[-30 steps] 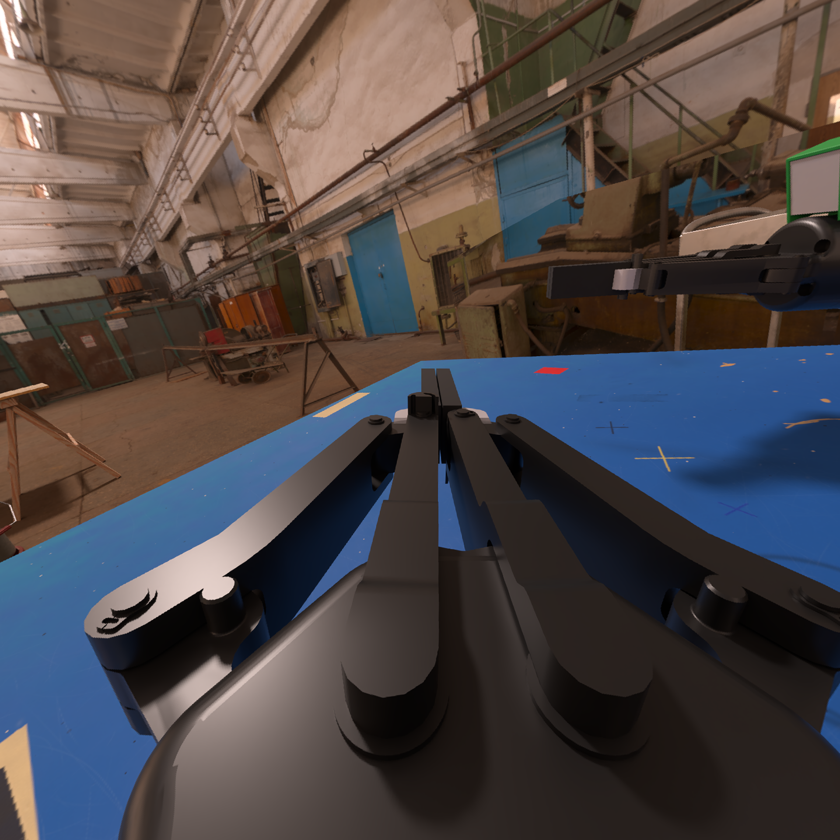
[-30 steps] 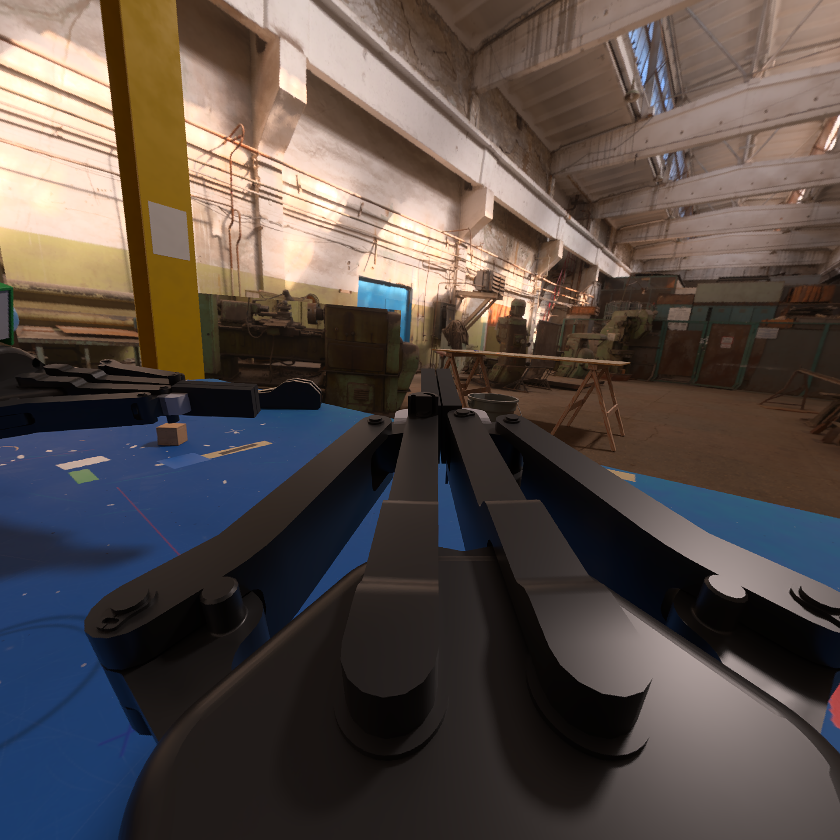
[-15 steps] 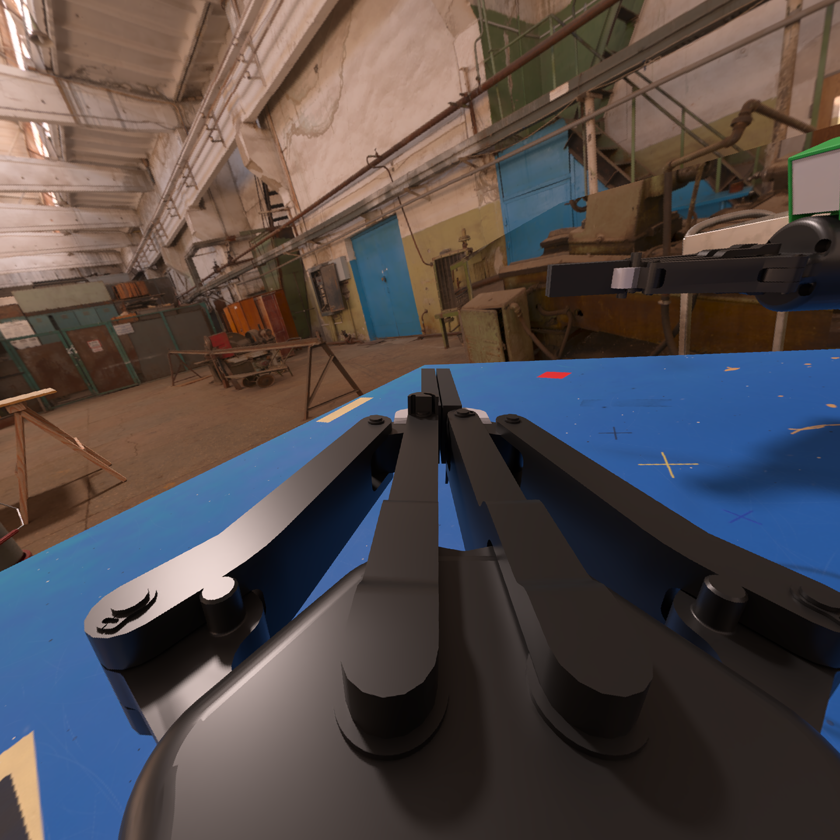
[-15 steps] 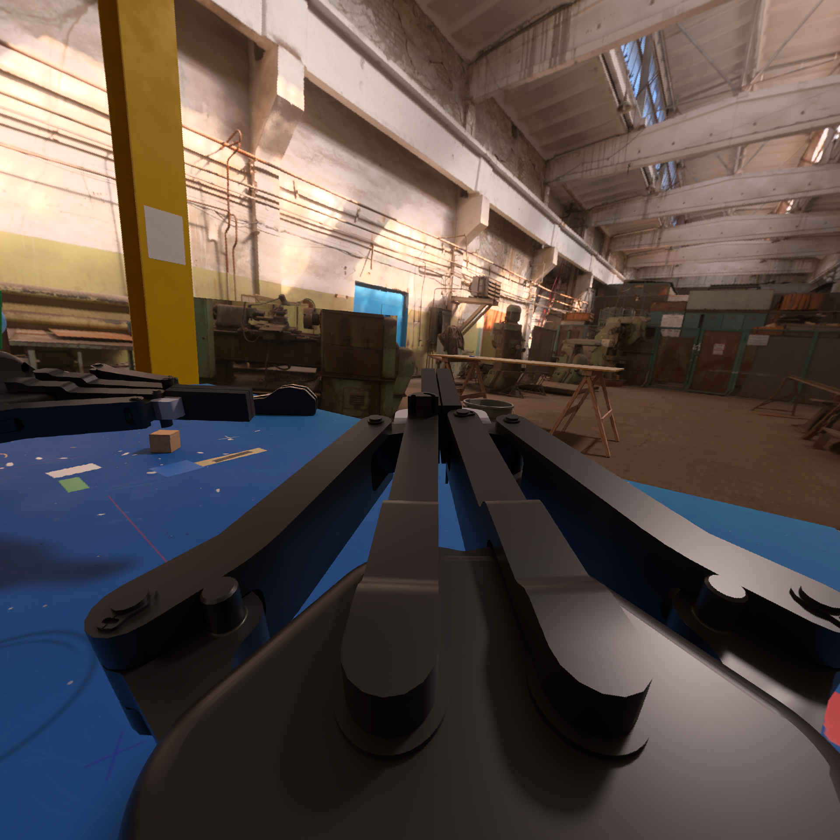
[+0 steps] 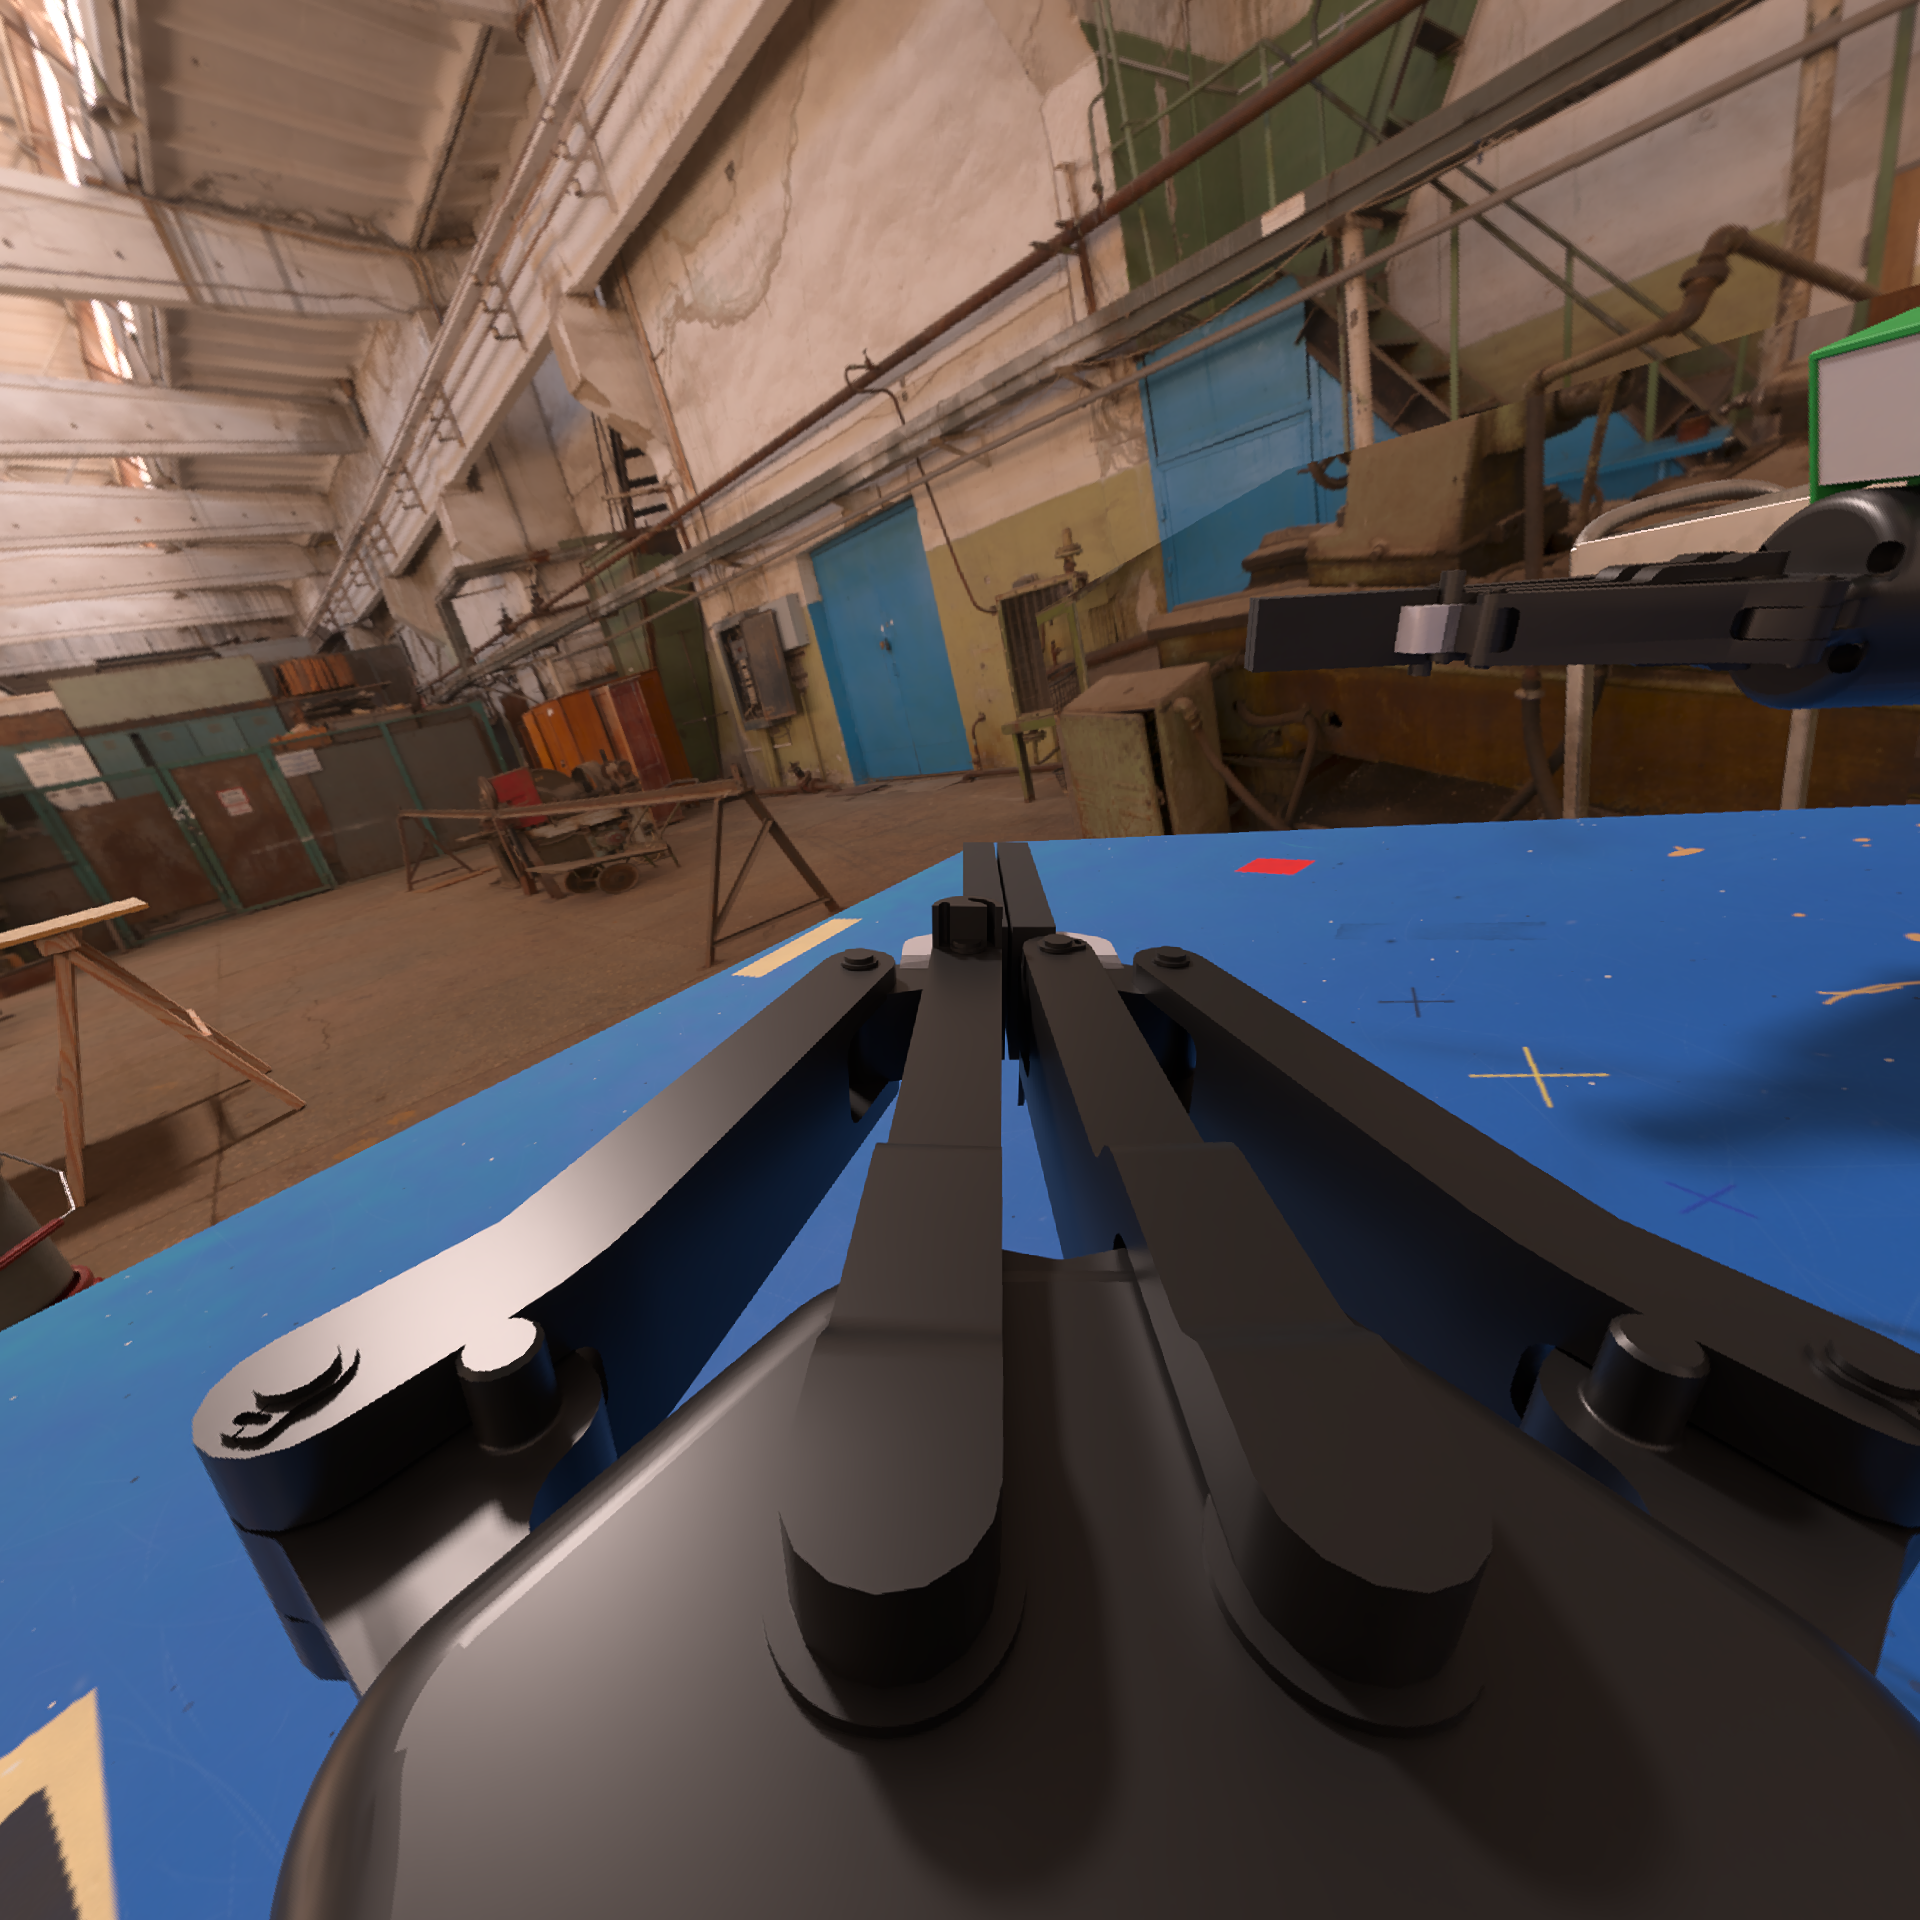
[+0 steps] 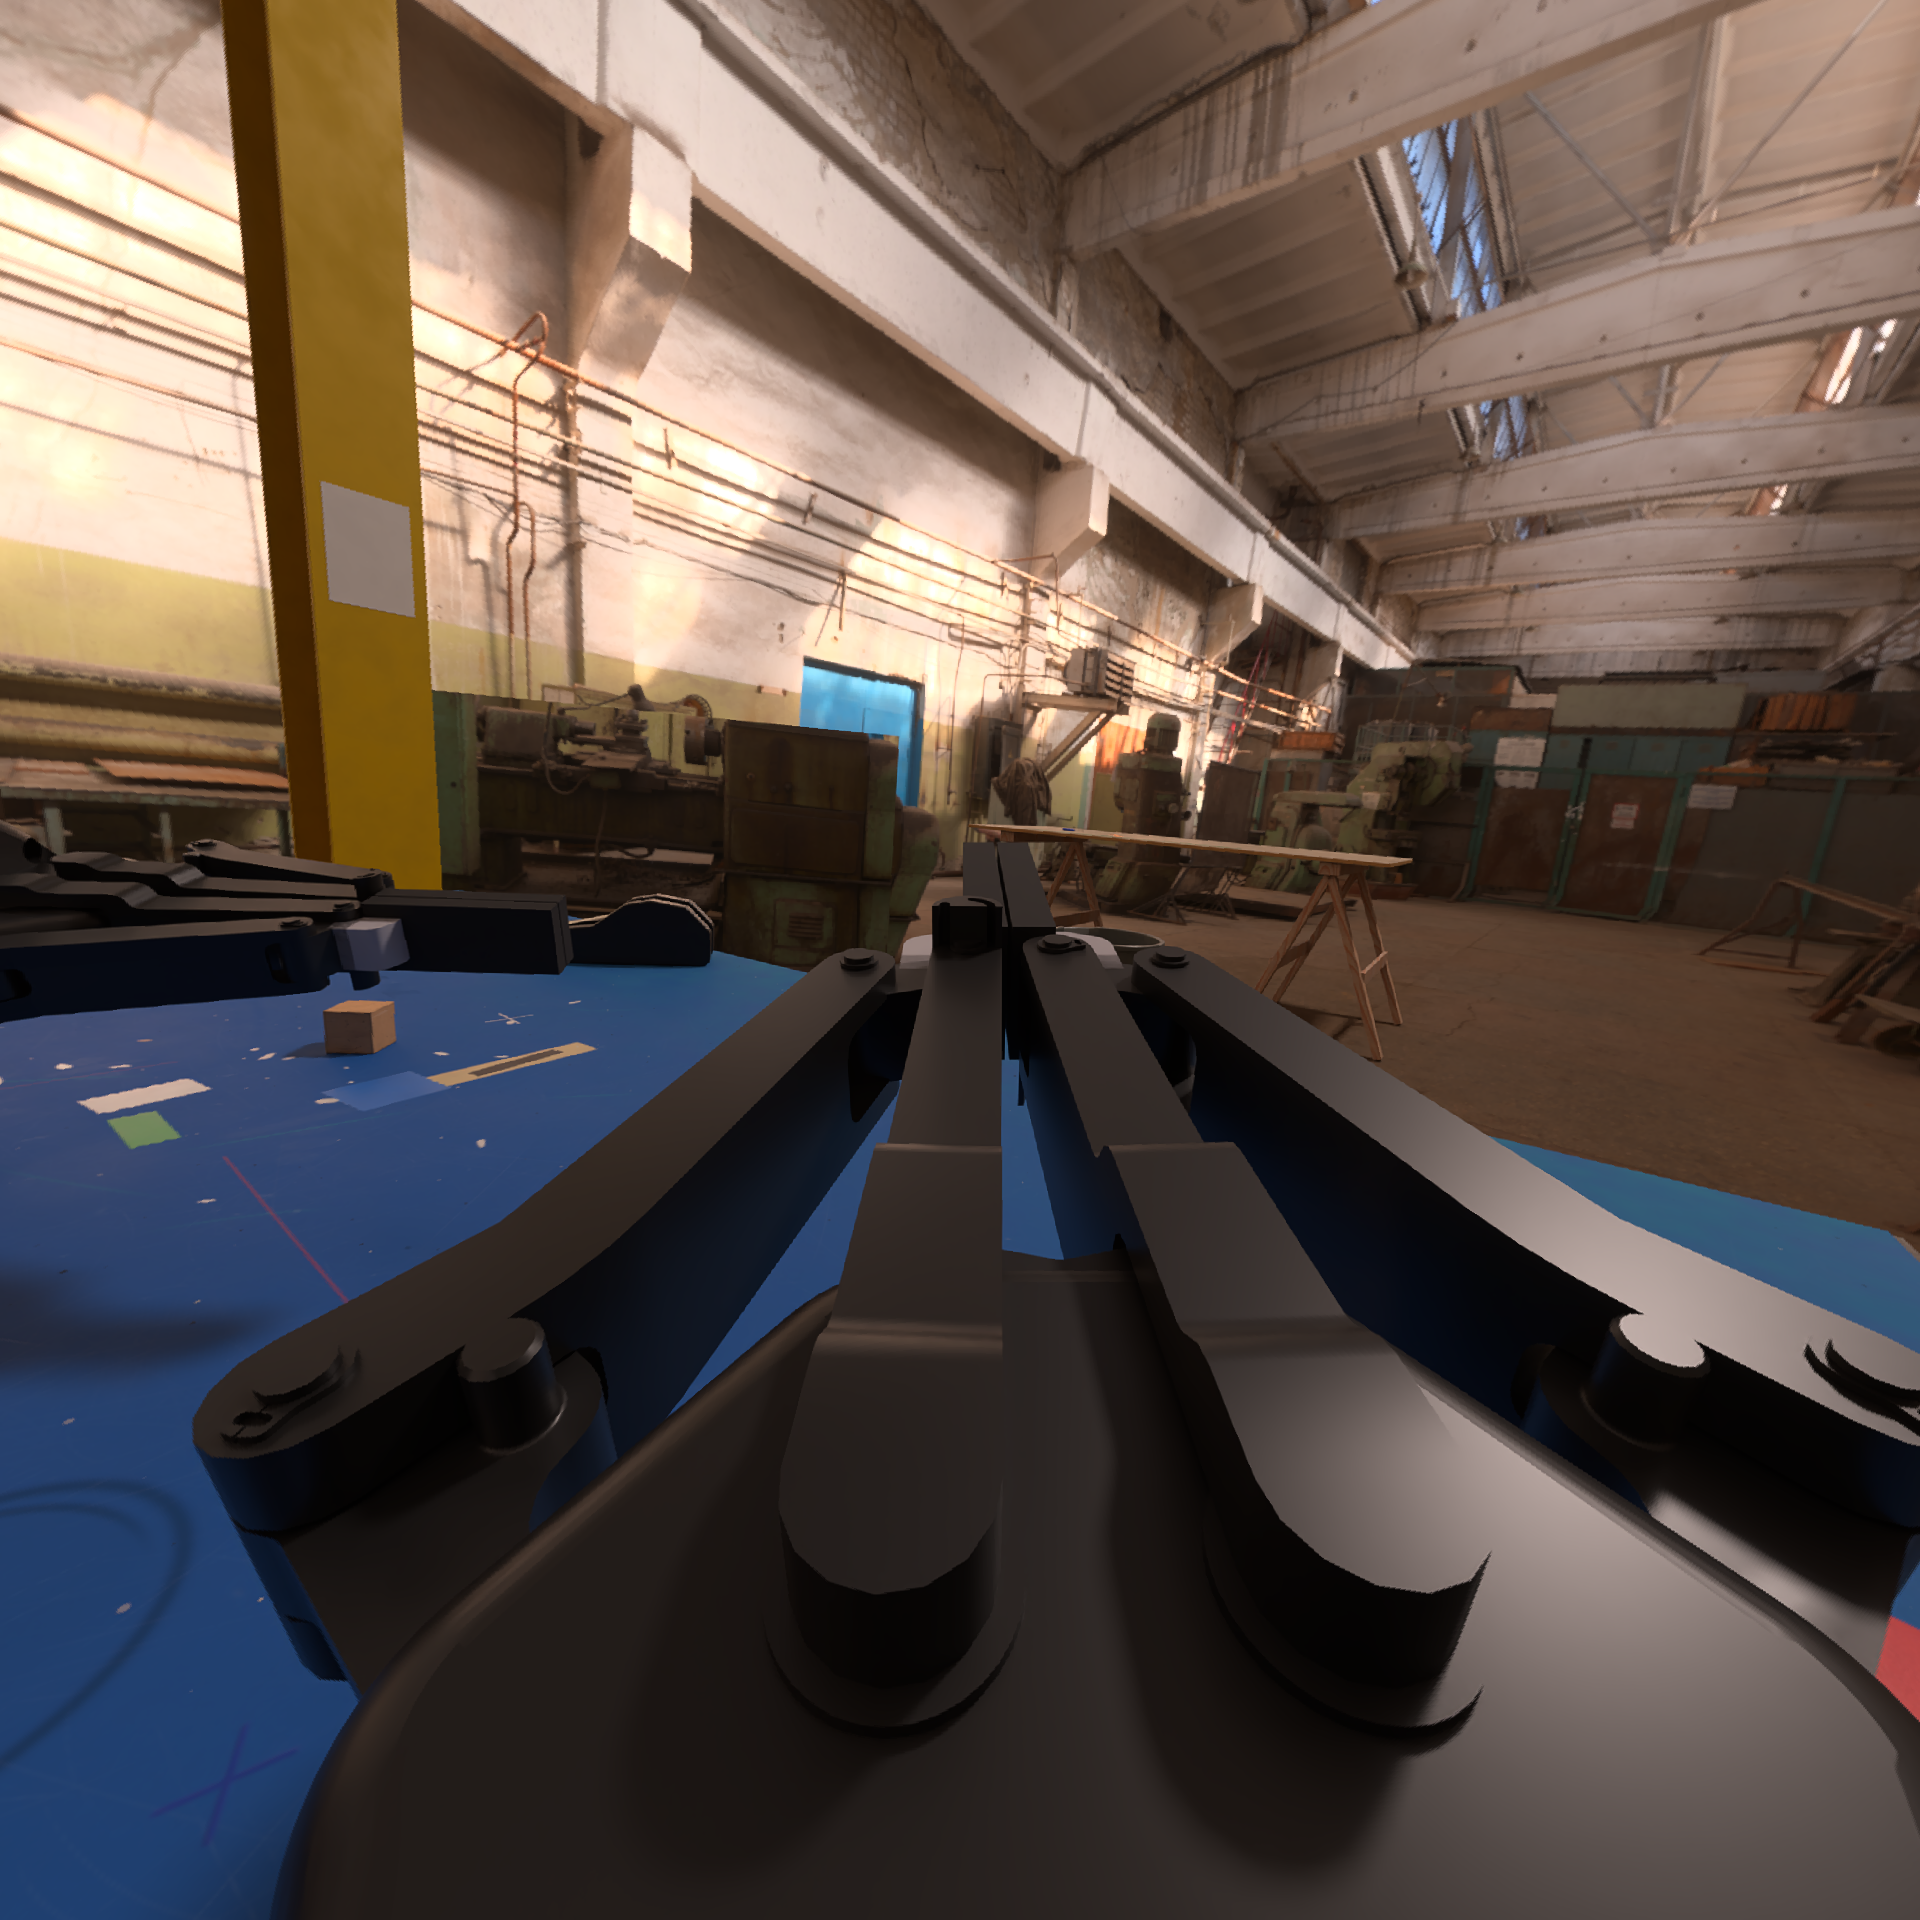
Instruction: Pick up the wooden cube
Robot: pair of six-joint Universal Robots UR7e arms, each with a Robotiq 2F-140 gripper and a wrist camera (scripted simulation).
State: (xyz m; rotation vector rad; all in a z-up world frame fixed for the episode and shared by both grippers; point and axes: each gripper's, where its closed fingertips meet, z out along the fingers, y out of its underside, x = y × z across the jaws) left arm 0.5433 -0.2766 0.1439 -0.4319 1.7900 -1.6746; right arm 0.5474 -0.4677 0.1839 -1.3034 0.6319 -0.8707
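Trouble, as we judge it, lies in where we stand: both grippers hang level above the blue table [image 6: 208,1351] with fingers pressed together and nothing between them, and neither one points at the cube [image 6: 358,1027]. The cube sits alone on the table in the right wrist view, far to the left, just under the left gripper's [image 6: 468,940] tips as seen from the side, though we cannot tell whether it is truly below them or farther back. If the left gripper [image 5: 995,883] drops without parting its fingers first, the closed tips would likely strike the cube's top or knock it aside. The right gripper [image 6: 995,883] aims past the table edge toward the workshop floor, so a reach from it would need a wide turn across the other arm's path. From the left wrist view the cube is hidden altogether. Both arms are cut off behind the wrists, and the far table edges run out of frame.
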